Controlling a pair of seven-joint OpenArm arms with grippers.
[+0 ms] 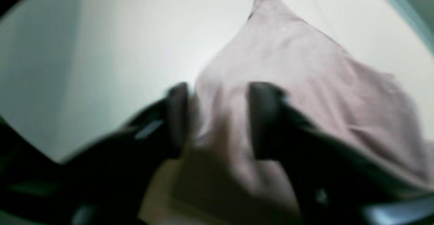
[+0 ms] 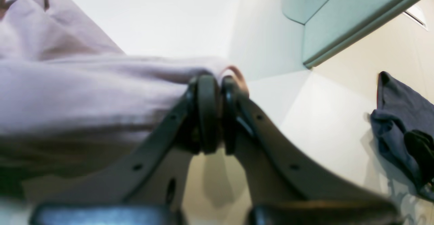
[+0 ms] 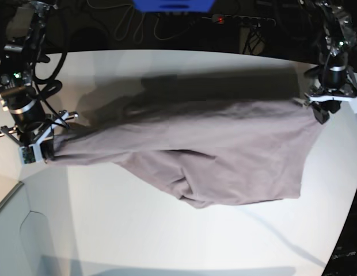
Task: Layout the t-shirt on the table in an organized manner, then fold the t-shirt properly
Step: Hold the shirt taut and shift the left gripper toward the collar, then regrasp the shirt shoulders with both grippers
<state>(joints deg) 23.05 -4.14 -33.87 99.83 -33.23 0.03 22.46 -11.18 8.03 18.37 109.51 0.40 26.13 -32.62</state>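
Over the white table (image 3: 167,230), the right end effector (image 2: 217,82) pinches the t-shirt (image 3: 224,155); the left end effector (image 1: 217,116) is spread.

Left end effector (image 1: 217,120) jaws parted, right end effector (image 2: 217,113) jaws pressed together, arms spread wide apart

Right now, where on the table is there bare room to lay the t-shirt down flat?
The widest bare patch of the table lies on the near side, between the t-shirt hanging edge and the curved table edge. A narrower shadowed strip is free behind the shirt. The middle band between the right gripper and left gripper is crowded.
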